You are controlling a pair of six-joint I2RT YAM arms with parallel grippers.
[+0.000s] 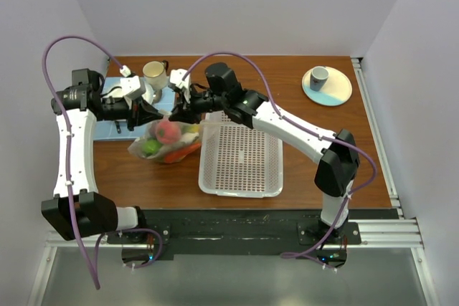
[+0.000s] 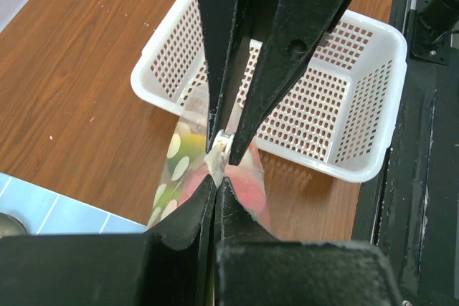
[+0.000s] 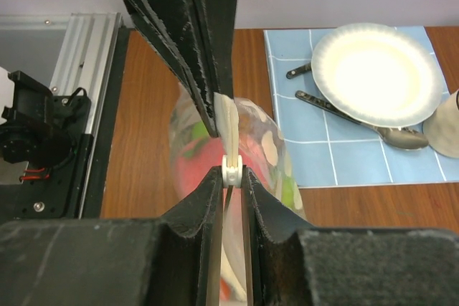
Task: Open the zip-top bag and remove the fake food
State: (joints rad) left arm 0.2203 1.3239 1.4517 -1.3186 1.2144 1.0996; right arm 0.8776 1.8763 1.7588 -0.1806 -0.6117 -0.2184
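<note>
The zip-top bag (image 1: pixel 163 145) hangs between my two grippers, its bottom resting on the table left of the basket. Through it show fake food pieces: a red-pink fruit (image 1: pixel 168 132), a green fruit (image 1: pixel 150 147), an orange-red carrot piece (image 1: pixel 183 153). My left gripper (image 1: pixel 153 114) is shut on the end of the white zip strip (image 2: pixel 214 159). My right gripper (image 1: pixel 178 114) is shut on the white zip slider (image 3: pixel 231 170). In the left wrist view my left gripper (image 2: pixel 215 177) nearly meets the right fingers (image 2: pixel 244 69). In the right wrist view my right gripper (image 3: pixel 231 171) holds the bag (image 3: pixel 269 148) taut.
A white perforated basket (image 1: pixel 240 155) stands just right of the bag and shows in the left wrist view (image 2: pixel 358 105). A blue mat (image 3: pixel 344 148) behind holds a plate (image 3: pixel 376 73), cutlery and a cup (image 1: pixel 154 72). A saucer with a cup (image 1: pixel 326 85) sits back right.
</note>
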